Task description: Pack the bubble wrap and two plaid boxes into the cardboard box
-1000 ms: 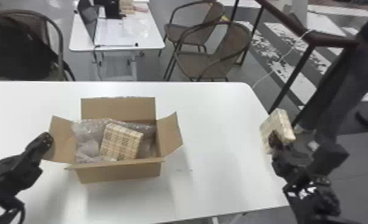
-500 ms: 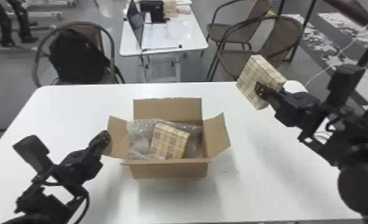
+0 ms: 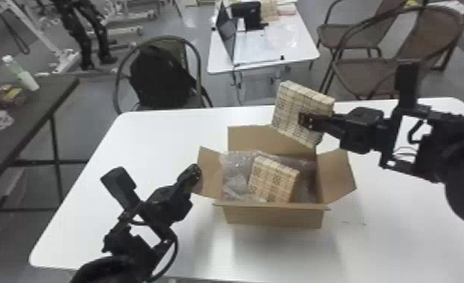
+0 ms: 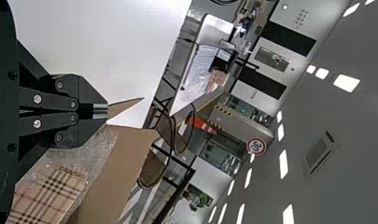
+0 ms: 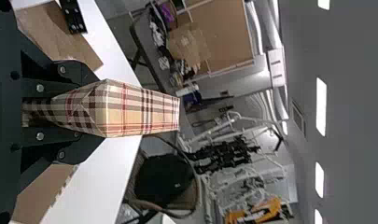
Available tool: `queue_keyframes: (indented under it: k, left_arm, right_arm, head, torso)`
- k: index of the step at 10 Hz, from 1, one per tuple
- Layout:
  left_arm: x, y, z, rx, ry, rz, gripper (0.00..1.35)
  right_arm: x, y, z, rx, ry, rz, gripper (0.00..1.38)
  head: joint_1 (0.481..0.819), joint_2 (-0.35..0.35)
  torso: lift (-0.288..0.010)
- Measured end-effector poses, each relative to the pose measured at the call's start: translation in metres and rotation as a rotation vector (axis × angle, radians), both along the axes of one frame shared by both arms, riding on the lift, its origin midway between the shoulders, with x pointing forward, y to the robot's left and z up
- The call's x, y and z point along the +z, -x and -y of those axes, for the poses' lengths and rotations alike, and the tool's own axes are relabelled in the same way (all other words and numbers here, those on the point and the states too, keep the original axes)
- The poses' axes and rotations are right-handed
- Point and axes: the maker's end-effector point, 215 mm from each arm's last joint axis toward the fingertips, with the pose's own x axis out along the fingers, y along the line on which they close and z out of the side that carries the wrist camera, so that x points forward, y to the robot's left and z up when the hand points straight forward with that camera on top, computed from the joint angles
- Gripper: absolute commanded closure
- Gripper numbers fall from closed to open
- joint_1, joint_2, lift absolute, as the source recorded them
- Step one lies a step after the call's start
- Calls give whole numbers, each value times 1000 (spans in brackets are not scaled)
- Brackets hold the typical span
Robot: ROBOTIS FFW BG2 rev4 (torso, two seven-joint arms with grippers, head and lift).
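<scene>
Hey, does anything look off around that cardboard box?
The plaid box inside the cardboard box sits askew among the bubble wrap. Small dark marks show on the white table nearby; I can't tell what they are.

- Held box (image 3: 293, 107): beige plaid; black, white, red lines.
- Packed box (image 3: 272, 180): tan plaid, dark and red lines.
- Carton (image 3: 272, 217): plain brown.
- Bubble wrap (image 3: 236, 178): clear, whitish glints.
- Table (image 3: 159, 143): plain white.
- Left gripper (image 3: 194, 174), right gripper (image 3: 304, 120): black.
- Backpack (image 3: 159, 77): black.
- Chair (image 3: 435, 32): brown.
- Cone (image 4: 201, 124): orange, white bands.
</scene>
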Motion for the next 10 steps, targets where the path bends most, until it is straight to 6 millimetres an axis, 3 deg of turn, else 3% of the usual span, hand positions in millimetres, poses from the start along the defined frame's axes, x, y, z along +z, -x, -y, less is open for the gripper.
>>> queue_keyframes:
  k: [3, 5, 6, 7, 8, 9, 10]
  left_arm:
    - [-1, -1, 3, -5, -1, -2, 1208]
    - [-1, -2, 4, -6, 0, -3, 1208]
    - [-1, -2, 4, -7, 1, -3, 1208]
    - [-1, -3, 5, -9, 2, -3, 1208]
    - [-2, -3, 6, -10, 2, -4, 1208]
    - [-2, -3, 6, -10, 3, -4, 1208]
    - [-2, -3, 6, -10, 3, -3, 1208]
  right_arm:
    - [-47, 35, -37, 240, 43, -182, 1049]
    - [-71, 43, -38, 281, 79, -253, 1049]
    - [-80, 52, -38, 327, 100, -285, 904]
    - [-88, 57, -39, 361, 123, -308, 453]
    - [-93, 57, -39, 367, 138, -317, 108]
    - [-92, 54, -38, 362, 135, -309, 70]
    - [-82, 47, -33, 344, 122, -280, 144]
  head:
    - [695, 286]
    - [695, 294]
    - [695, 295]
    - [695, 297]
    - [695, 297]
    - [695, 295]
    - [695, 291]
  torso:
    - [-109]
    - [-109]
    - [-109]
    - [-109]
    - [-109]
    - [-109]
    - [-109]
